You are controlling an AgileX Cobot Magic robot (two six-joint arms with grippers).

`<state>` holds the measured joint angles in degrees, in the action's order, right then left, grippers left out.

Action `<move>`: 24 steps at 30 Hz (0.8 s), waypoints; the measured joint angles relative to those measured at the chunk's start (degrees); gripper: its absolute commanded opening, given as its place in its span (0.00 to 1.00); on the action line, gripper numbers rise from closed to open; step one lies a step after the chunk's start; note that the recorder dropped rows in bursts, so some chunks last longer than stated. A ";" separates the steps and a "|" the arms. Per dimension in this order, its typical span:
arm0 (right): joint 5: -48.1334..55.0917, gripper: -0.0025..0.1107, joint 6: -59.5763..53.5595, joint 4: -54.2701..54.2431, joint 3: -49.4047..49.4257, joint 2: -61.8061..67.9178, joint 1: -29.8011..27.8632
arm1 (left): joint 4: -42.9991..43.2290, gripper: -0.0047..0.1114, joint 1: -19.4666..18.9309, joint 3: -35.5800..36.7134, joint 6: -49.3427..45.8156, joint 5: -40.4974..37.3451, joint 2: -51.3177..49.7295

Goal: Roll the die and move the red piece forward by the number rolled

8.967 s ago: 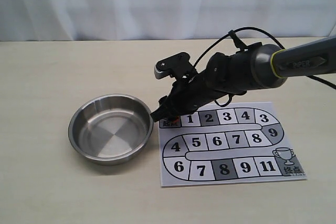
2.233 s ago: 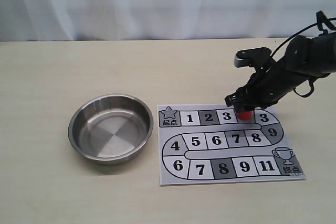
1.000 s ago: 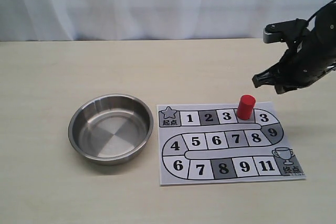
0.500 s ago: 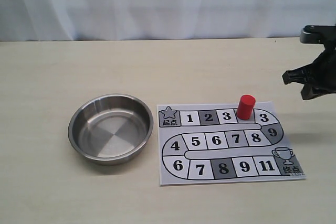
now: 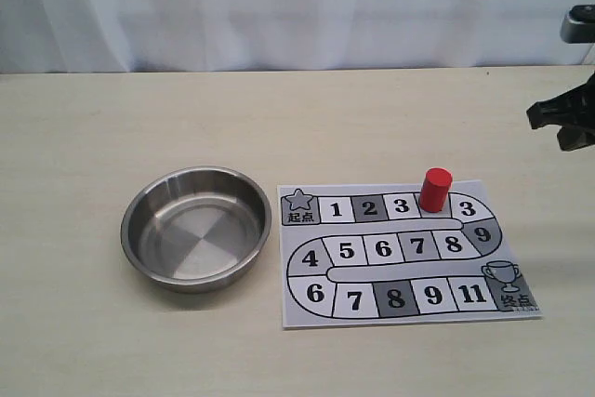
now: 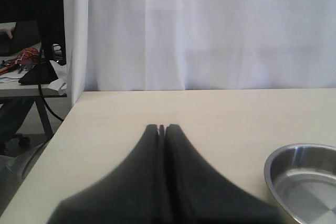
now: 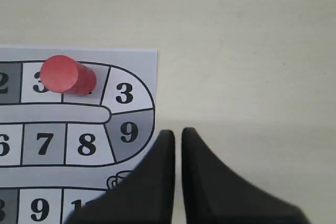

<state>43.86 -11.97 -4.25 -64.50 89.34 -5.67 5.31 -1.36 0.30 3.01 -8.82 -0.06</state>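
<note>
With the red piece (image 5: 434, 189) upright on the square between the two 3s and your right fingers (image 7: 155, 182) pressed together, empty, beside the board (image 5: 384, 250), lift clear without brushing it.

Exterior view: table (image 5: 84, 137) seen from raised position, tilted down, mid-distance. Left wrist view: held low, aimed level at curtain (image 6: 210, 24) (bowl (image 6: 302, 182) shared with exterior). Right wrist view: pointed steeply down, close over board (image 7: 147, 59); board shared with exterior.

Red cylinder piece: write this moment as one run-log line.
red cylinder piece: upright on printed paper board, between the two 3s | right end effector: shut, off piece
</note>
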 measured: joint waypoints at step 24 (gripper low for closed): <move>11.63 0.06 -0.84 -1.56 6.50 -74.87 3.23 | 0.00 0.04 0.00 0.00 0.00 0.00 0.00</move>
<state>55.49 -12.82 -5.81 -58.00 14.48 -2.45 5.31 -1.36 0.30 3.01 -8.82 -0.06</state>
